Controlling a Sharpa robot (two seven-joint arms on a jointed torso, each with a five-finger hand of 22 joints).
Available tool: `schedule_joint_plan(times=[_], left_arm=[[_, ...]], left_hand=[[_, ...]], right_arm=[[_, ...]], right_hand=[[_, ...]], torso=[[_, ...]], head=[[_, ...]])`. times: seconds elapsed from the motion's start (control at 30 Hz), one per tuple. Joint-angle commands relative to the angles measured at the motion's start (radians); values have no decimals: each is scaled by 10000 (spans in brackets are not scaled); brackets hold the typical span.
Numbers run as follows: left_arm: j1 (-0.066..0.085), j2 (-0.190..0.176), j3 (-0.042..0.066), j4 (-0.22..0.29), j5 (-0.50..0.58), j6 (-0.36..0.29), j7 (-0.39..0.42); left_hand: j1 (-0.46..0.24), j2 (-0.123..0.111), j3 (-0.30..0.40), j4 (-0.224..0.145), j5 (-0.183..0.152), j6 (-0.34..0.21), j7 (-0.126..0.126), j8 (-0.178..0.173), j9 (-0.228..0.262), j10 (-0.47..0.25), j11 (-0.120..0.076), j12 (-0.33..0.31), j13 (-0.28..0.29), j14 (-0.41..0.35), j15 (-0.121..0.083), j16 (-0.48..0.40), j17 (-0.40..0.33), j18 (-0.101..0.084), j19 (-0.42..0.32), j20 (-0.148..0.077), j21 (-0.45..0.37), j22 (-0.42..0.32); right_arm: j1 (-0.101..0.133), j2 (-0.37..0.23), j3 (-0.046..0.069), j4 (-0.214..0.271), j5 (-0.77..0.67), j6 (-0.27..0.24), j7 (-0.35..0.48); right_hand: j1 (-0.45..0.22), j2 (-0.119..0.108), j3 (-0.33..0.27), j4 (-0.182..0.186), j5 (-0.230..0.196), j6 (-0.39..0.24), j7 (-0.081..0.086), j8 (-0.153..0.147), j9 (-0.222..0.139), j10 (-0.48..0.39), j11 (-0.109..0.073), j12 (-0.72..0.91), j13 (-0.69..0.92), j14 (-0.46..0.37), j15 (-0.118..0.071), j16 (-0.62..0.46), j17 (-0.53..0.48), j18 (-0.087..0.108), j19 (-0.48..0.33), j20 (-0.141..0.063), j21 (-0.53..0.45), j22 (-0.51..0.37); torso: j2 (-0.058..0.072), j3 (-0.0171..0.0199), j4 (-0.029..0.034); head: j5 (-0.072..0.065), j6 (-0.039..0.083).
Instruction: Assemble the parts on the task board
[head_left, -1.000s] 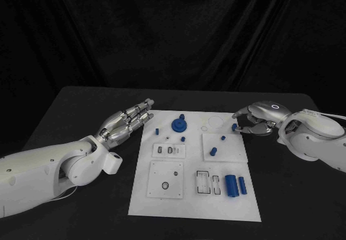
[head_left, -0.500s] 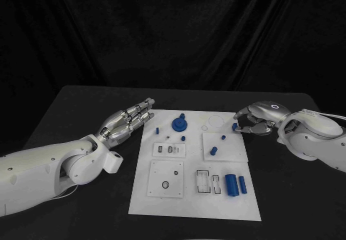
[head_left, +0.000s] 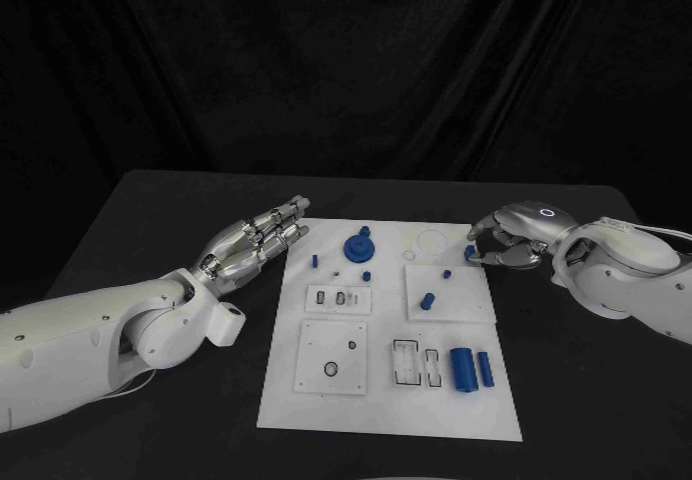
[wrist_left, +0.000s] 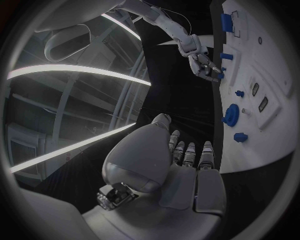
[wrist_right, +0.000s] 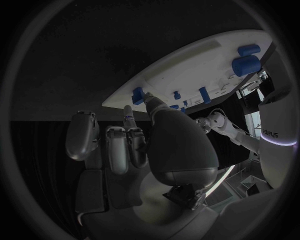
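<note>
The white task board (head_left: 387, 405) lies in the middle of the black table. My right hand (head_left: 508, 240) is at its far right edge, and thumb and a finger are around a small blue part (head_left: 470, 254) there. The right wrist view has the same part (wrist_right: 137, 95) at the fingertips of my right hand (wrist_right: 169, 145), at the rim of the board (wrist_right: 200, 65). My left hand (head_left: 260, 246) lies flat beside the board's left edge, fingers straight and holding nothing. On the board are a round blue part (head_left: 358, 245), several small pegs and two blue cylinders (head_left: 470, 369).
Recessed white plates with slots and holes (head_left: 333, 358) sit in the board's near half. Black table surface (head_left: 577, 400) surrounds the board on every side, and a dark curtain hangs behind. In the left wrist view my left hand (wrist_left: 181, 165) lies alongside the board (wrist_left: 247, 150).
My right hand has edged very slightly toward the board. My left hand has stayed where it was.
</note>
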Motion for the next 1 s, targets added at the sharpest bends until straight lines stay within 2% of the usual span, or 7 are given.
schedule_joint_plan(times=[0.03, 0.33, 0.5, 0.9, 1.0], left_arm=[[3, 18, 7, 13, -31, 164, 86], [1, 25, 7, 4, -31, 200, 63], [0, 37, 7, -6, -31, 219, 51], [-1, 47, 7, -45, -31, 245, 9], [-2, 46, 7, -48, -31, 252, -6]], left_hand=[[-14, -23, 61, 24, -54, -60, 40, -14, -10, -25, 73, -31, -14, 14, 83, -37, -14, 180, 15, 72, -53, -15], [-14, -23, 61, 24, -54, -60, 40, -14, -10, -25, 73, -31, -14, 14, 83, -37, -14, 180, 15, 72, -53, -15], [-14, -23, 61, 24, -54, -60, 40, -14, -10, -25, 73, -31, -14, 14, 83, -37, -14, 180, 15, 72, -53, -15], [-31, -30, 91, 13, -63, -67, 46, -12, -10, -26, 79, -31, -14, 14, 123, -37, -14, 176, 14, 90, -53, -15], [-31, -30, 91, 13, -63, -67, 46, -12, -10, -26, 79, -31, -14, 14, 123, -37, -14, 176, 14, 90, -53, -15]], right_arm=[[-35, 18, 4, -51, -64, 75, -252], [-100, 90, 5, -125, -64, 104, -231], [-131, 136, 5, -154, -64, 112, -181], [-169, 208, 5, -187, -64, 124, -111], [-173, 227, 5, -204, -64, 112, -89]], right_hand=[[105, 25, -48, 16, -38, 84, -16, 47, 15, 1057, 17, 26, 2632, 1022, -28, 26, 2635, -29, -77, 2, -75, 1349], [163, 7, -65, 11, -61, 114, -23, 86, 38, 1057, 16, 26, 2632, 1022, -27, 26, 2635, -26, -85, 4, -102, 1345], [371, 30, -57, -24, 169, 148, -47, 174, 95, 1057, -3, 26, 2632, 1022, -40, 26, 2635, -24, -81, -2, -128, 1354], [502, 53, -57, -37, 421, 159, -73, 245, 144, 1057, -22, 26, 2632, 1022, -57, 26, 2635, -21, -79, -15, -162, 1361], [603, 111, -45, -40, 686, 336, -171, 407, 235, 1057, -94, 26, 2632, 1022, -108, 26, 2635, -17, -74, -51, -192, 1372]], torso=[[2, 0, 1], [0, -1, 1], [-1, 0, 1], [-18, -5, -6], [-18, -5, -8]], head=[[-3, 0], [11, -24], [14, -48], [17, -102], [30, -114]])
